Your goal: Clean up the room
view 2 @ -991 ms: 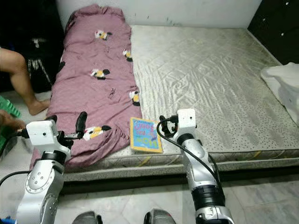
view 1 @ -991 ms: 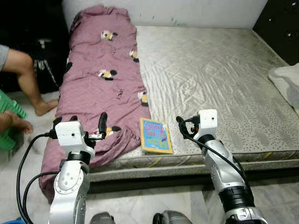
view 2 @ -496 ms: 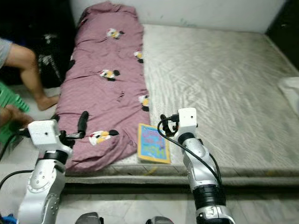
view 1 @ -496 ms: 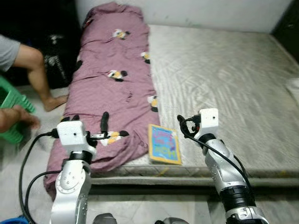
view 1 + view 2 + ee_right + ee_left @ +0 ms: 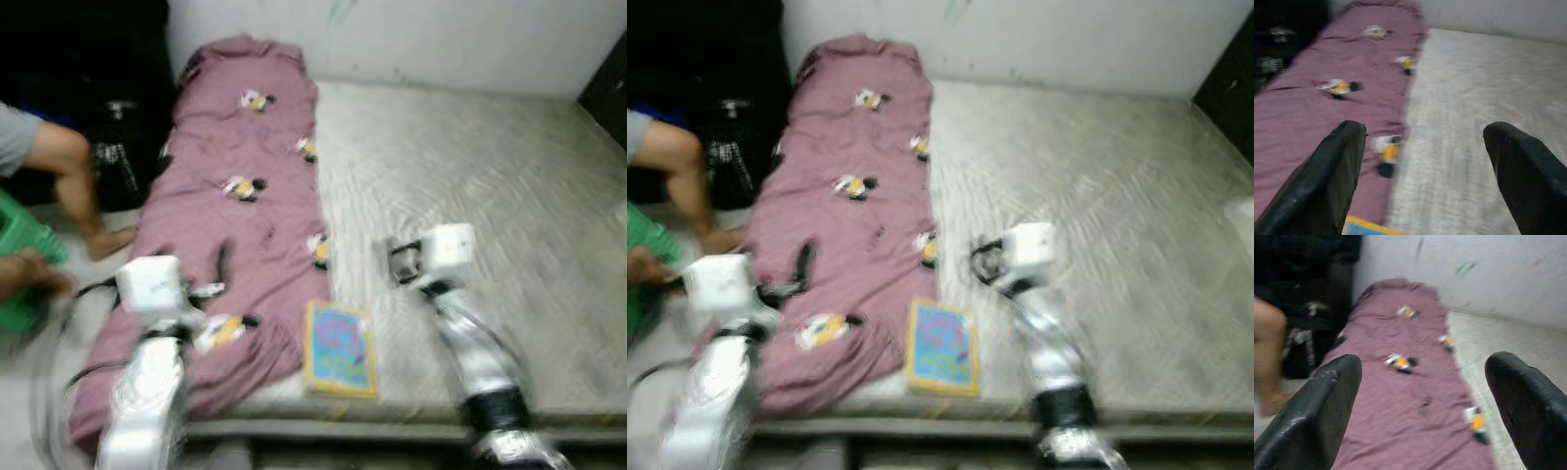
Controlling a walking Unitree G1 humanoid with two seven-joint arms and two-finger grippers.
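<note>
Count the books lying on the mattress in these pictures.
1. A single thin, colourful book with a yellow border lies flat at the near edge of the grey quilted mattress, beside the purple patterned blanket. The blanket could hide others.

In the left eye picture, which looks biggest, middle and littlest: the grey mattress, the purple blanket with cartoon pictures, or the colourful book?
1. Grey quilted mattress, the largest.
2. Purple blanket with cartoon prints, lying along the mattress's left side.
3. Colourful picture book, clearly the smallest, even though it lies nearest the camera.
</note>
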